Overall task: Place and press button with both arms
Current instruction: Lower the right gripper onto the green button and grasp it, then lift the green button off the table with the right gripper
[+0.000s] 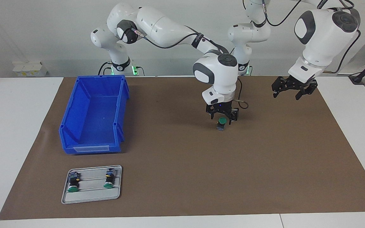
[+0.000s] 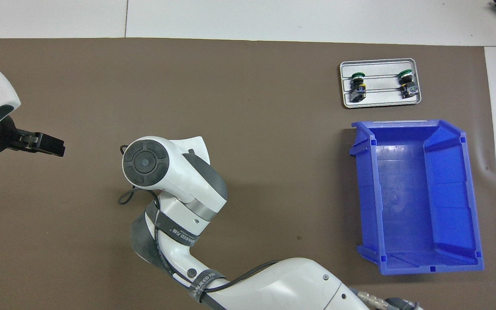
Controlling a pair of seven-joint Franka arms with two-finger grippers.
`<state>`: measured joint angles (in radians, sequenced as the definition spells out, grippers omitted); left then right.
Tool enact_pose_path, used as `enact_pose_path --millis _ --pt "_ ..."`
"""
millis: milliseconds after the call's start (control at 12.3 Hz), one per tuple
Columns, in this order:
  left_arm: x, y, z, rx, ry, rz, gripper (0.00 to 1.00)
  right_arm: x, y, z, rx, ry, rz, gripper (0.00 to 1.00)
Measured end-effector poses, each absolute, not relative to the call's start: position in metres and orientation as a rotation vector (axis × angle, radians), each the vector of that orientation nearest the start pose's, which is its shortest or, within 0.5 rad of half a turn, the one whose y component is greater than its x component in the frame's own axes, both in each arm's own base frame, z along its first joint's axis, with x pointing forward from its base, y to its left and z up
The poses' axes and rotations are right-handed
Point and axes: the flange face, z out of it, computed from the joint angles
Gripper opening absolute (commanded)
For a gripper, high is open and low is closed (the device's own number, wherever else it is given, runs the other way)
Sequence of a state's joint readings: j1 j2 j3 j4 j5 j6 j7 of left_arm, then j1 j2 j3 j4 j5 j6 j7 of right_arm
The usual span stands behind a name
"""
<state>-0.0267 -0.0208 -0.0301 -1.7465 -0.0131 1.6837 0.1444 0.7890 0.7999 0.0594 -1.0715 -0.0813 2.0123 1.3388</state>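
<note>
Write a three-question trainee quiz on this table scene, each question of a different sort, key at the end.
1. True or false: the button lies inside the blue bin.
2. Which pincer is nearer the button? A) left pincer B) right pincer C) neither
3. Fill in: besides the standing one, ___ more green-capped switches lie on the grey tray.

Key
1. False: it stands upright on the brown mat, green cap up.
2. B: the right pincer is open, its fingers still higher than the cap; the left pincer waits open in the air over the mat at the left arm's end.
3. Two.
</note>
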Motion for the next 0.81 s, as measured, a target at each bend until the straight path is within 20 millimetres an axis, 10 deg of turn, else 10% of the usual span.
enact_pose_path --millis 812 --pt "0.545 -0.03 0.569 -3.112 0.315 0.073 1.0 0.52 0.579 0.345 -3.005 0.679 -0.204 0.65"
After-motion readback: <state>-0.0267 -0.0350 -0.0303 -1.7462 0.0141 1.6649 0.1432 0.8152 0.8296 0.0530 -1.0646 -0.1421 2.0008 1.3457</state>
